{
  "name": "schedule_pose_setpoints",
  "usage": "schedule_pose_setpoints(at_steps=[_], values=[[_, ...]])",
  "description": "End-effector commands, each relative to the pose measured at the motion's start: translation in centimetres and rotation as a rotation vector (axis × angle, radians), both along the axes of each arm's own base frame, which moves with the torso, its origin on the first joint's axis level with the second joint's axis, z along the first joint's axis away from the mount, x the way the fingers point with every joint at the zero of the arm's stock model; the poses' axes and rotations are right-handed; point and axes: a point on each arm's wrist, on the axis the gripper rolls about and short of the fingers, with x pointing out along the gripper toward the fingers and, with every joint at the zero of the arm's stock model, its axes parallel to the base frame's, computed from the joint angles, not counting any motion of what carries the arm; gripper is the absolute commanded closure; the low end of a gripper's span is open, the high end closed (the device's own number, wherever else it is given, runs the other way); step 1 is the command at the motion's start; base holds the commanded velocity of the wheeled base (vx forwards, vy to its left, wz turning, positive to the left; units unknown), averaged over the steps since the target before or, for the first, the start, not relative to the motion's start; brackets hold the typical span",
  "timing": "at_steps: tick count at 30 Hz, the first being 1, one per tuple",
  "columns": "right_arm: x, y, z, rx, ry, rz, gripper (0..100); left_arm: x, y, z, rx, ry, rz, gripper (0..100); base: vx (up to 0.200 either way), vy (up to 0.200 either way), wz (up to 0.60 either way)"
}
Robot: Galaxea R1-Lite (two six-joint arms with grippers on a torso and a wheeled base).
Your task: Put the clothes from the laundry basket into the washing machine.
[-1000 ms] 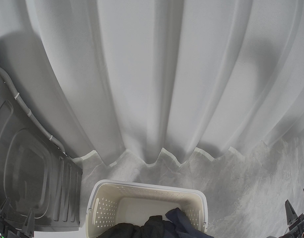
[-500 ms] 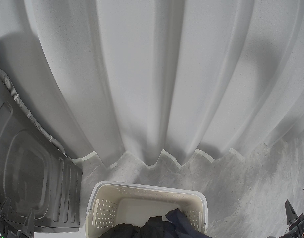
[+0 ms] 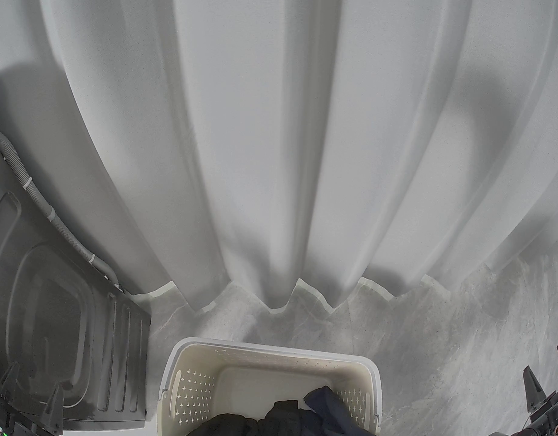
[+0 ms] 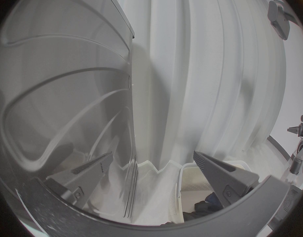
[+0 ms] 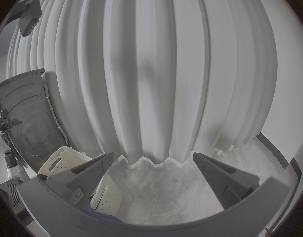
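Left gripper (image 3: 32, 387): fingers spread wide, holding nothing, low down against the grey side panel of the washing machine (image 3: 43, 310).
Right gripper (image 3: 545, 375): fingers spread apart, empty, above the floor (image 3: 461, 346), well to the right of the basket (image 3: 267, 349).
Clothes (image 3: 291, 418): a dark heap in the near end of the basket, between the two grippers.
Basket: white with perforated walls, standing on the floor just beside the washing machine.
Hose (image 3: 36, 201): ribbed, running down the machine's far edge.
Curtain (image 3: 279, 122): white and pleated, hanging behind and reaching the floor.
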Motion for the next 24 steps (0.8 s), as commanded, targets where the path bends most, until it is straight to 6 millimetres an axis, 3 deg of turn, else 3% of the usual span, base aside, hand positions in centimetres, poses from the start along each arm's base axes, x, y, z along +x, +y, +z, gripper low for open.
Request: schedule_pose_setpoints(at_steps=[1,22,24], values=[[0.03,0.0,-0.47,0.0,0.005,0.001,0,0.0,0.0,-0.52,0.0,0.001,0.0,0,0.0,0.0,0.0],[0.01,0.0,-0.48,-0.002,-0.003,-0.004,0,0.0,0.0,-0.52,0.0,0.001,0.0,0,0.0,0.0,0.0],[0.02,-0.01,-0.46,-0.003,-0.003,-0.002,0,0.0,0.0,-0.52,0.0,0.001,0.0,0,-0.2,0.0,0.0]])
